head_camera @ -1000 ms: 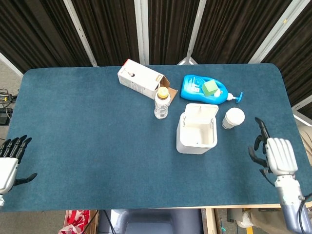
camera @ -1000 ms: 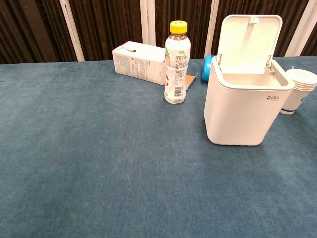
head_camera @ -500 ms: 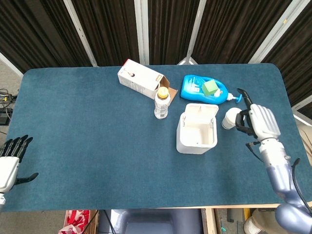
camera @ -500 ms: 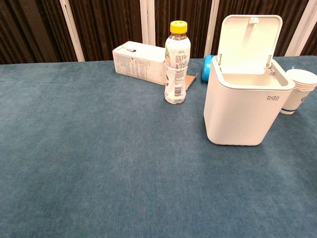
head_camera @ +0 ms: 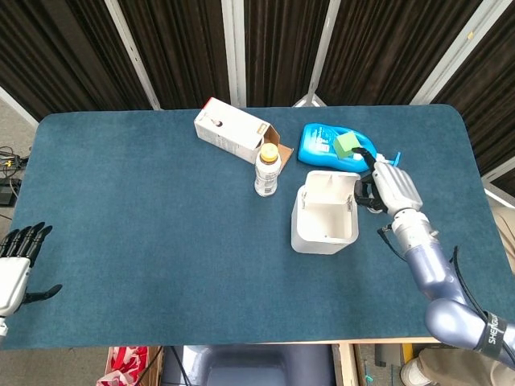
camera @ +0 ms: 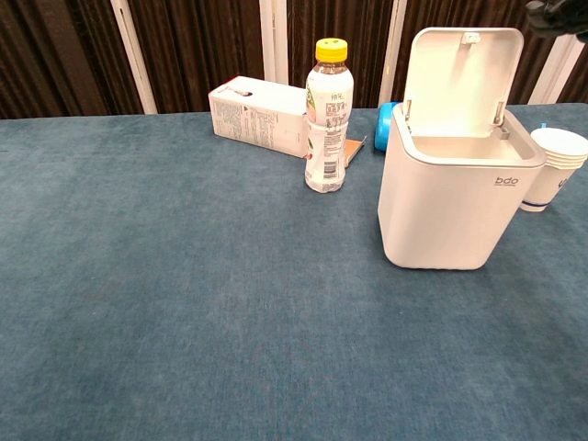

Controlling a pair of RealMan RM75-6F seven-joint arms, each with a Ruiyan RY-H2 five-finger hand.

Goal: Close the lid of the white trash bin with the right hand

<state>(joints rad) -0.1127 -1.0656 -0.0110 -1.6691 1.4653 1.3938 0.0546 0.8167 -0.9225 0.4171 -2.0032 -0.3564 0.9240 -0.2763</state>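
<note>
Head view: over the last second I've swung my right hand (head_camera: 389,186) from the near right table edge up and inward; it now hovers just right of the white trash bin (head_camera: 325,213), above where the paper cups sat, so they are hidden from this camera. Fingers are mostly curled, with one pointing out, and hold nothing, and I can't see any contact with the lid (head_camera: 334,183) yet. Chest view only catches dark fingertips at the top right corner, just beside the lid's upper edge. The lid hasn't moved and stands upright on its hinge at the bin's far side. My read is that the approach is nearly done, and what's left is to push the lid forward and down.

The bin sits right of table centre and is open. Its inside looks empty from above, but I can't see the full bottom. The paper cups (camera: 554,168) are stacked just right of the bin, interior not visible. A blue detergent bottle (head_camera: 331,148) lies behind the bin with a green block (head_camera: 347,144) on it. The drink bottle (camera: 328,116) is capped and upright left of the bin. Behind it lies a white carton (head_camera: 232,129) with its end flap open, contents not visible.

My left hand (head_camera: 14,266) idles at the near left edge, fingers extended and holding nothing.
</note>
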